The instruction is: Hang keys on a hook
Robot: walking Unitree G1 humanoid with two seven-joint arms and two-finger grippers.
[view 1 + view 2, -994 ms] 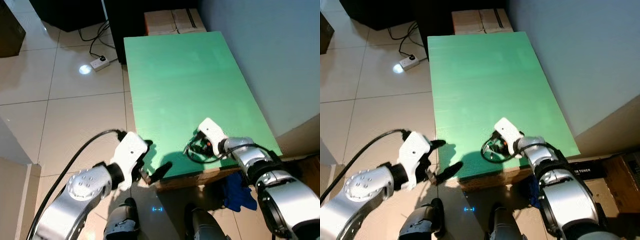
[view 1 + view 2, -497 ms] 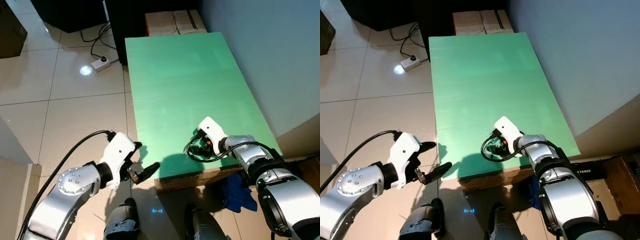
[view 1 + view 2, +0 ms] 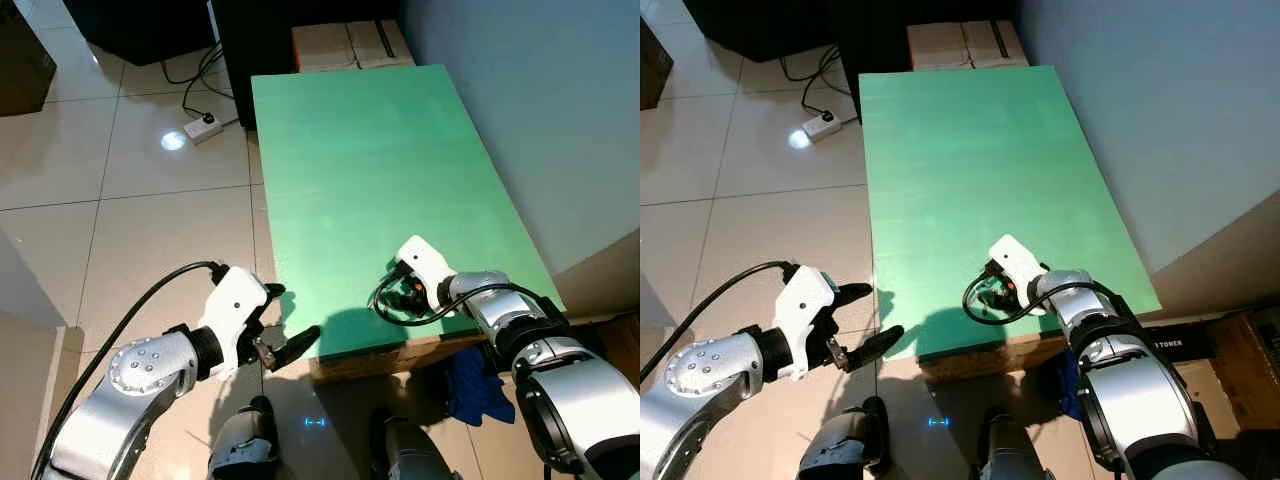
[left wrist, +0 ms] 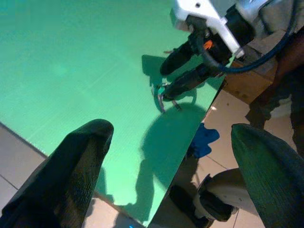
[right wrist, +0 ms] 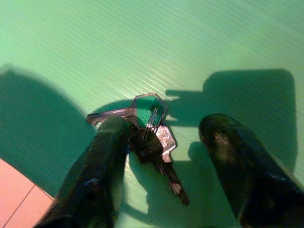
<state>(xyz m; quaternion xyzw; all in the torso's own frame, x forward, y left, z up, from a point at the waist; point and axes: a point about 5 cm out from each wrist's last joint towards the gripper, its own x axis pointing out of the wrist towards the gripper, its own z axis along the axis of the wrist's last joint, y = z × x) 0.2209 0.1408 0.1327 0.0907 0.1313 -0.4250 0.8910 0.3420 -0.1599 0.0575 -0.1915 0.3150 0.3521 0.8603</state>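
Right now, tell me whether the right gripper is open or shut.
Open. The right gripper has its two fingers spread on the green table, with the keys lying flat between them, not yet pinched.

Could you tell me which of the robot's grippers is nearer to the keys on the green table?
Right. The right gripper straddles the keys, fingers open; the left gripper hangs off the table's near-left corner.

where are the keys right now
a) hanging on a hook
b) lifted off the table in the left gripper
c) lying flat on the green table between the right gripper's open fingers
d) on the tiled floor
c: the keys lie flat on the green table, in the gap between the spread fingers of the right gripper; the left gripper, open, is off the table's near corner over the floor.
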